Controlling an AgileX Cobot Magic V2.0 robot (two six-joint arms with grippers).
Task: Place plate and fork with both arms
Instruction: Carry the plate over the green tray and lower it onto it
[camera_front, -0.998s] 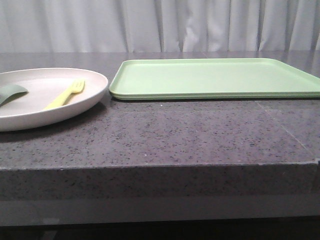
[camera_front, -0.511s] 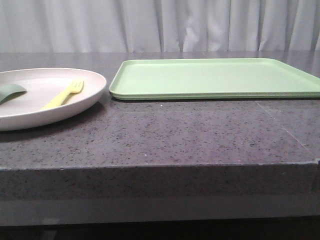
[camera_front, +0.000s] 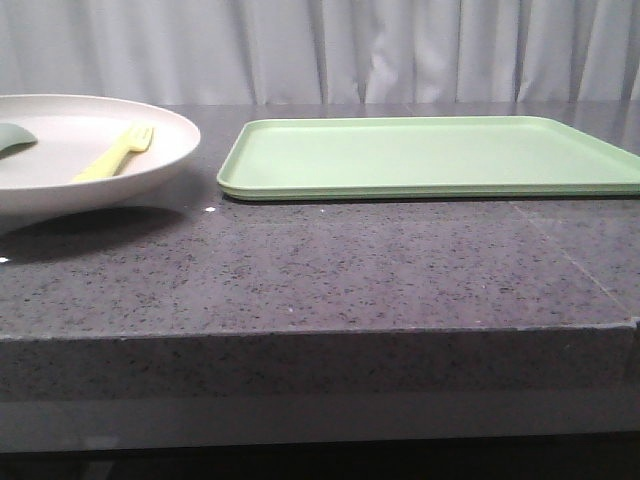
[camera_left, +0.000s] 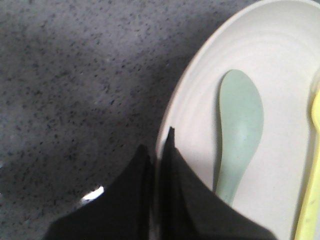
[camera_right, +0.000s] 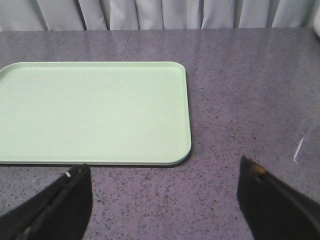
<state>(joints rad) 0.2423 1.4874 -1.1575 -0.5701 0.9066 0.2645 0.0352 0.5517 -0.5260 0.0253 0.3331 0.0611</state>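
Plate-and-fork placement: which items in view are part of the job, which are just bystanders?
Job items:
- plate, lifted off the table, rim pinched by the left pincer
- fork, lying in the plate
- tray, likely the drop spot
- right pincer, open, holding nothing

Bystanders:
- grey-green spoon, riding in the plate
- table
- curtain
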